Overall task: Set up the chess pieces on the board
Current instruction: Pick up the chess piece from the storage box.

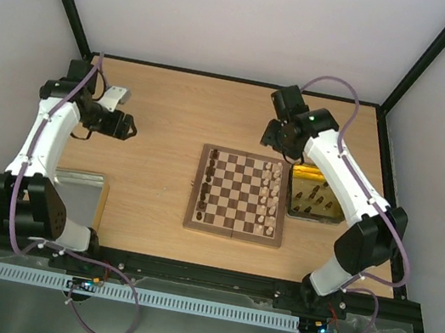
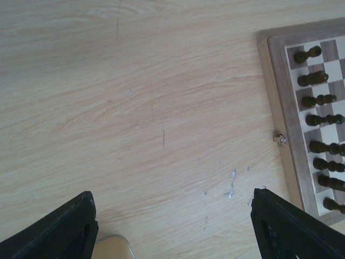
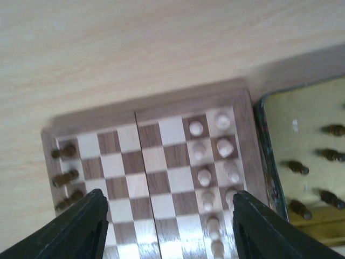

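Observation:
The board (image 1: 233, 227) lies mid-table. Several dark chess pieces (image 1: 205, 186) stand along its left edge, and cream pieces (image 1: 269, 194) fill its two right columns. My left gripper (image 1: 128, 127) hovers open over bare table to the board's left; in its wrist view the gripper (image 2: 172, 216) has nothing between its fingers, and the board's edge (image 2: 275, 102) with dark pieces (image 2: 315, 100) shows at right. My right gripper (image 1: 282, 145) hangs open above the board's far right corner. Its wrist view shows the gripper (image 3: 170, 216) empty over the board (image 3: 161, 129), with cream pieces (image 3: 205, 175) below.
A shiny yellow tray (image 1: 322, 216) right of the board holds more dark pieces (image 1: 310, 197); it also shows in the right wrist view as the tray (image 3: 269, 162). A grey tray (image 1: 88, 188) sits near the left arm's base. Black frame posts stand at the table's corners.

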